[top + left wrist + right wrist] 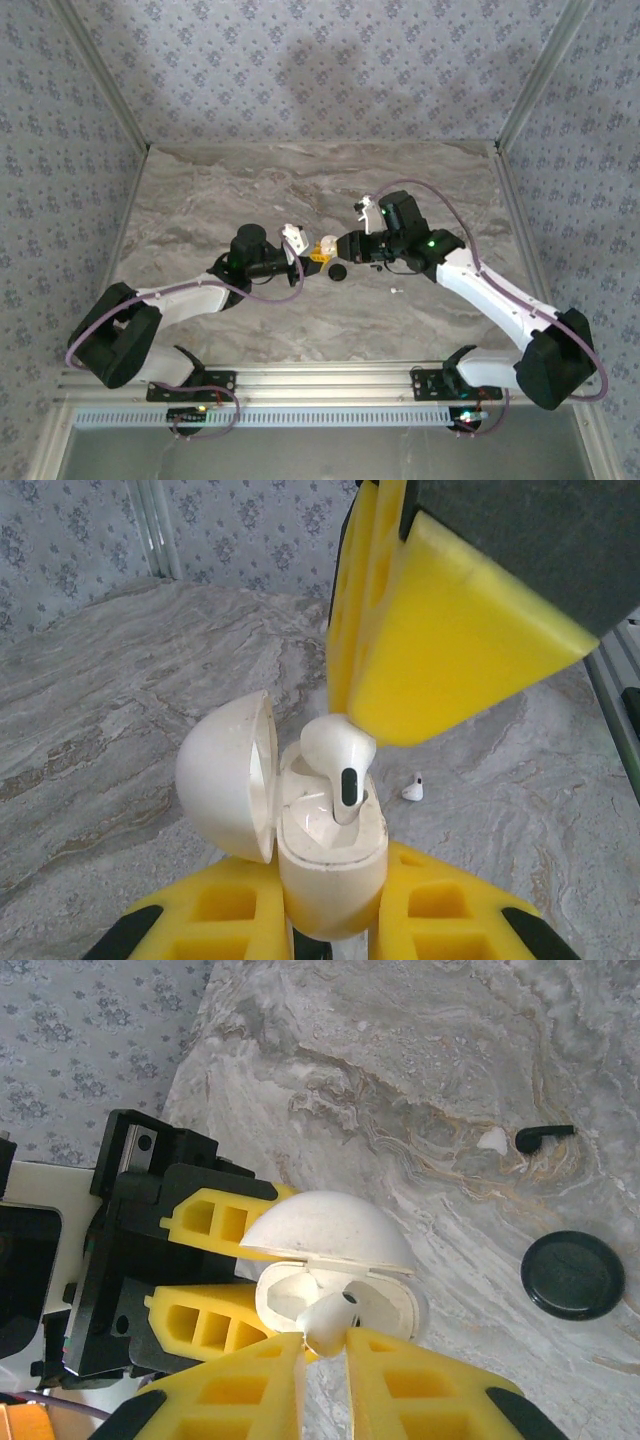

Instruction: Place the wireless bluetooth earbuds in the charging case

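My left gripper (333, 885) is shut on the base of the charging case (330, 865), a cream puck held off the table with its domed lid (225, 775) swung open to the left. My right gripper (326, 1342) is shut on one white earbud (330, 1322). That earbud (338, 752) hangs tilted over the case with its stem dipping into the right-hand socket. The left-hand socket looks bare. A second earbud (413, 788) lies on the marble past the case. From above, both grippers meet at the table's middle (322, 250).
A black round disc (573, 1275) lies flat on the marble near the grippers, also seen from above (338, 271). A small black piece (545, 1135) with a white bit beside it lies farther off. Patterned walls close in the back and sides of the table (200, 200).
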Controlling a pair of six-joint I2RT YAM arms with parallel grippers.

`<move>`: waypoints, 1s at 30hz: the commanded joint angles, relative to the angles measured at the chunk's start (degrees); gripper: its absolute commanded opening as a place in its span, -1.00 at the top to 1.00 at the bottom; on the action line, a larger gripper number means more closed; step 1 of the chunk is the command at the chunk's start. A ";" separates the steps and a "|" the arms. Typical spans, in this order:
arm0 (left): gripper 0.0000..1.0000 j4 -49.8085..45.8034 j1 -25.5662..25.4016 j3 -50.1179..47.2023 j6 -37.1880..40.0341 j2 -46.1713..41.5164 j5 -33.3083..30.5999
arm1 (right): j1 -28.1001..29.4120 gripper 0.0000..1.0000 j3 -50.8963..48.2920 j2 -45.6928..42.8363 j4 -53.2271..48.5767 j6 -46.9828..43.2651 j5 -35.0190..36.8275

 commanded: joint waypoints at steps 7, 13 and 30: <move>0.90 0.35 -0.58 0.74 0.78 -1.59 1.18 | 0.43 0.63 -0.36 1.84 3.57 1.13 -2.30; 0.90 0.49 -0.55 0.84 0.58 -1.75 1.35 | 0.20 0.63 -0.09 3.15 4.30 0.61 -2.70; 0.90 0.10 -0.57 0.76 0.62 -2.69 1.62 | -1.59 0.52 -1.19 4.14 7.08 -1.06 -10.61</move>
